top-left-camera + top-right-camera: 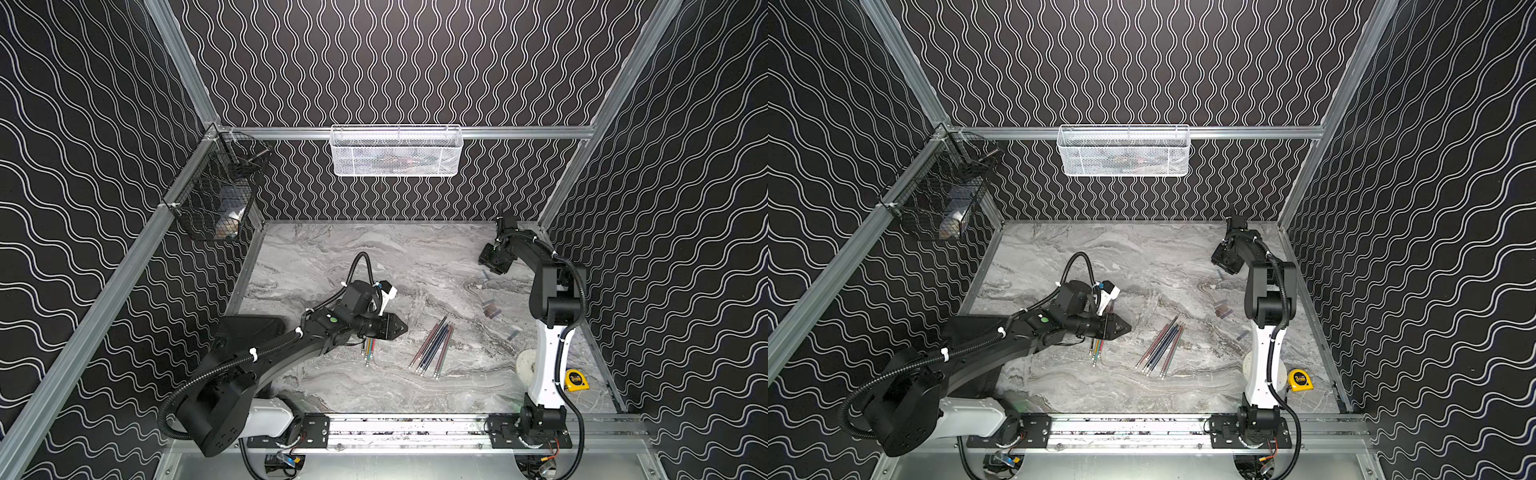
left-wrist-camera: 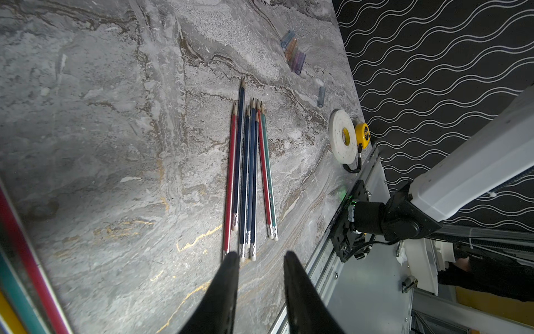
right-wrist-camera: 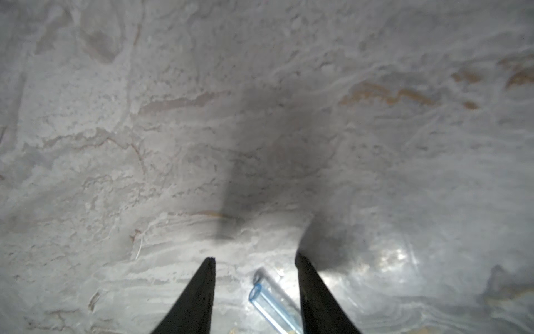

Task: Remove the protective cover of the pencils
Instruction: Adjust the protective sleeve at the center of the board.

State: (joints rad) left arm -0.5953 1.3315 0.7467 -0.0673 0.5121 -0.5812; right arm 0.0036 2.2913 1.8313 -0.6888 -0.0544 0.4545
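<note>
in both top views: left gripper (image 1: 404, 328) (image 1: 1128, 328) low over the marble surface (image 1: 374, 257), pointing toward the right arm. under its wrist, a small bunch of pencils (image 1: 369, 351) (image 1: 1096, 349), silvery ends toward the front rail (image 1: 415, 428); cannot tell whether touched. near it, toward the right arm, the main bunch of pencils (image 1: 432, 347) (image 1: 1160, 347), flat on the surface, slanted, points to the rear. right gripper (image 1: 492, 266) (image 1: 1225, 264) far back by the right wall, aimed down. loose covers (image 1: 490, 307) on the surface between it and the main bunch. yellow tape measure (image 1: 577, 380) and white tape roll (image 1: 525, 363) beside the right arm's base.

left wrist: jaws a narrow gap apart, nothing between the tips, just short of the eraser ends of the main bunch (image 2: 250, 179); sharpened points bare. past those points, a cluster of see-through covers (image 2: 294, 55), blue, orange, purple, and one more alone (image 2: 321, 97). blurred red, teal and yellow shafts (image 2: 26, 260) close to the lens.

right wrist: jaws moderately wide, gripping nothing. one clear bluish cover (image 3: 268, 300) on the surface between them, one end hidden behind a finger.
</note>
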